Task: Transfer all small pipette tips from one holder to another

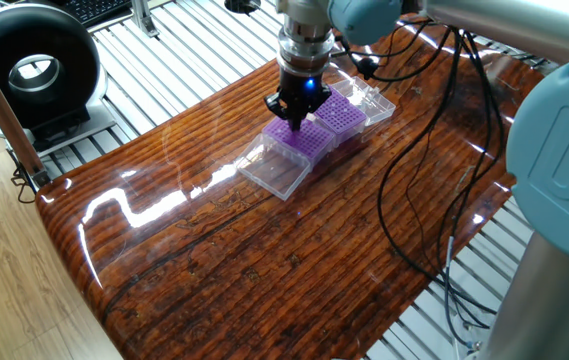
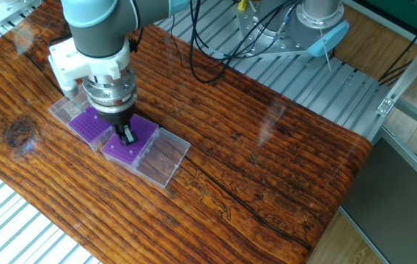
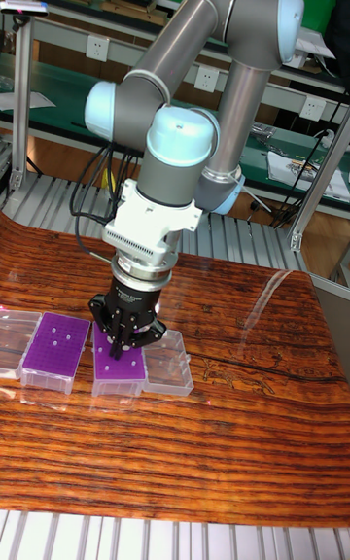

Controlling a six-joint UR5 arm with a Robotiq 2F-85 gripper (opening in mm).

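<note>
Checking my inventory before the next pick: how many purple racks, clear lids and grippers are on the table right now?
Purple racks: 2 (one under the gripper, one beside it)
Clear open lids: 2 ()
Gripper: 1
Total: 5

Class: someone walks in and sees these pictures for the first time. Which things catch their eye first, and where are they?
Two bright purple racks sit side by side on the glossy wooden table. The end effector points straight down over the one beside an open clear lid.
</note>
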